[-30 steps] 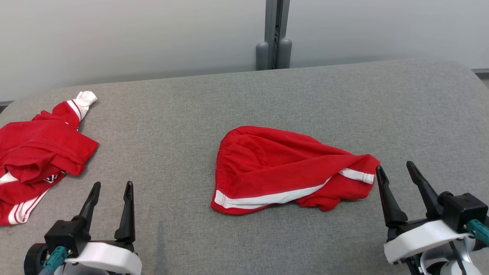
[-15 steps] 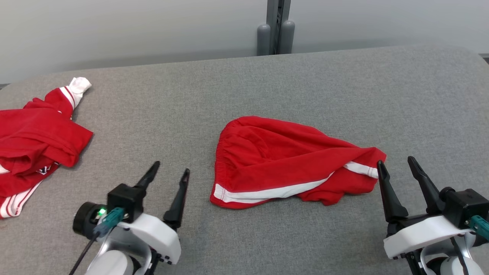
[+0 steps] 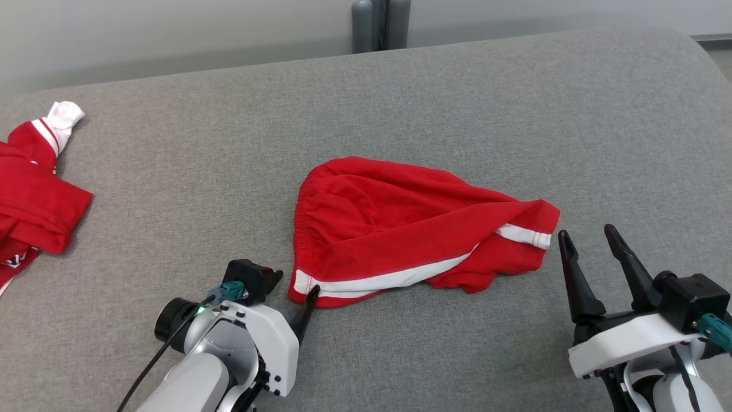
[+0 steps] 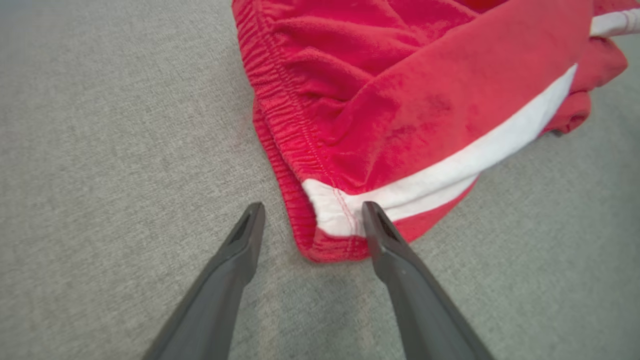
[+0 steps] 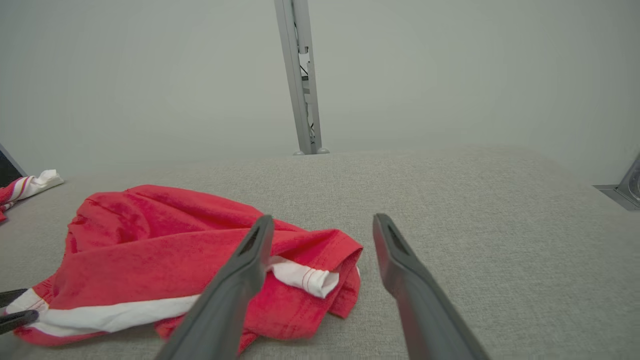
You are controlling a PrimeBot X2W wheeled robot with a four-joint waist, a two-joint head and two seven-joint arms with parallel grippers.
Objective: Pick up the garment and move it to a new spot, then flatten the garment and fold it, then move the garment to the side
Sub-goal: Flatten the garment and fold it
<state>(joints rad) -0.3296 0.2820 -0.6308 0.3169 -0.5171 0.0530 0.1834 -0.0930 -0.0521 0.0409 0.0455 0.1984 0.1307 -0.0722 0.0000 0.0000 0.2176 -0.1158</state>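
The garment (image 3: 412,223) is a pair of red shorts with a white side stripe, lying crumpled in the middle of the grey padded table (image 3: 514,114). My left gripper (image 3: 294,289) stands open at its near-left corner. In the left wrist view the white-striped waistband corner of the garment (image 4: 425,100) lies between the two fingers of the left gripper (image 4: 312,215), the right finger (image 4: 395,255) touching the cloth. My right gripper (image 3: 586,233) is open just right of the garment's leg end, holding nothing. The right wrist view shows the garment (image 5: 150,250) ahead and left of the right gripper (image 5: 324,219).
A second red-and-white garment (image 3: 34,194) lies bunched at the table's left edge, also seen in the right wrist view (image 5: 25,187). A grey post (image 3: 380,23) stands behind the table's far edge. Bare grey table stretches to the right and behind the shorts.
My left arm has swung right and forward, from the near-left of the table to the shorts' near-left corner. The head camera has tipped down. The right gripper has hardly moved.
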